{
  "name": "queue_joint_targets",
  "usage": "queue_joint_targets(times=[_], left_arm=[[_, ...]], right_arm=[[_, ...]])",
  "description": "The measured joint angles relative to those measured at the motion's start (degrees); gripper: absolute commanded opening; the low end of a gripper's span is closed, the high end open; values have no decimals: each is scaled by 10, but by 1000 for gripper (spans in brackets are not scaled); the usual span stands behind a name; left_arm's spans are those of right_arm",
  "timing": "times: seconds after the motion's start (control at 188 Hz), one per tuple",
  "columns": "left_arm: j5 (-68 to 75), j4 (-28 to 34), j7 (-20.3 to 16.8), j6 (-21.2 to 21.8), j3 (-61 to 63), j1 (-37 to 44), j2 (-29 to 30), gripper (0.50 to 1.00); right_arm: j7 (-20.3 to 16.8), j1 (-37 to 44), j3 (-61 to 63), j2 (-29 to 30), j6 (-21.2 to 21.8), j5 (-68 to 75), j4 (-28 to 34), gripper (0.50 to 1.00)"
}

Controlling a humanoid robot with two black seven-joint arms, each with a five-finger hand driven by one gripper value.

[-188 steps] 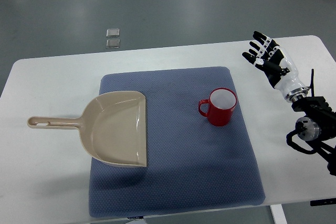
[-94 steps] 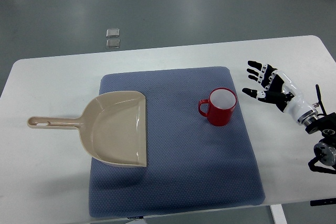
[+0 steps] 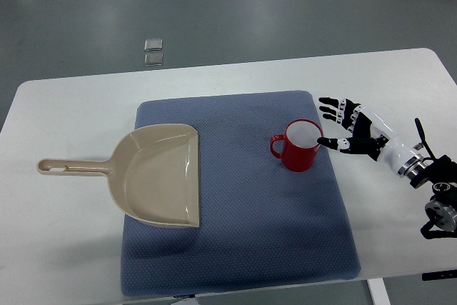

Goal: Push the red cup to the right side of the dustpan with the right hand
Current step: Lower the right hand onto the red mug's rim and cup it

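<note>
A red cup point(image 3: 299, 146) with a white inside stands upright on the blue mat point(image 3: 235, 241), handle pointing left. The beige dustpan point(image 3: 153, 174) lies on the mat's left part, its handle sticking out left over the white table. My right hand point(image 3: 344, 125) comes in from the right edge, fingers spread and open, holding nothing. Its thumb tip sits right at the cup's right rim; whether it touches is unclear. The left arm does not show.
The white table point(image 3: 71, 248) carries the mat. Two small grey squares point(image 3: 153, 51) lie on the floor beyond the table's far edge. Bare mat stretches between the dustpan and the cup and in front of both.
The right hand has dropped from the table's far right and moved left, reaching the cup's right side. The cup and dustpan have not moved.
</note>
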Motion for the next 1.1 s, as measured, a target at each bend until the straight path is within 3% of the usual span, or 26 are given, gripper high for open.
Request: queue_joint_targets(times=[0.653, 1.1], left_arm=[[0, 0, 0, 0, 0, 0, 0, 1000], [0, 0, 0, 0, 0, 0, 0, 1000]], right_arm=[[0, -24, 30, 13, 19, -5, 35, 926], [0, -32, 31, 30, -8, -9, 39, 926]])
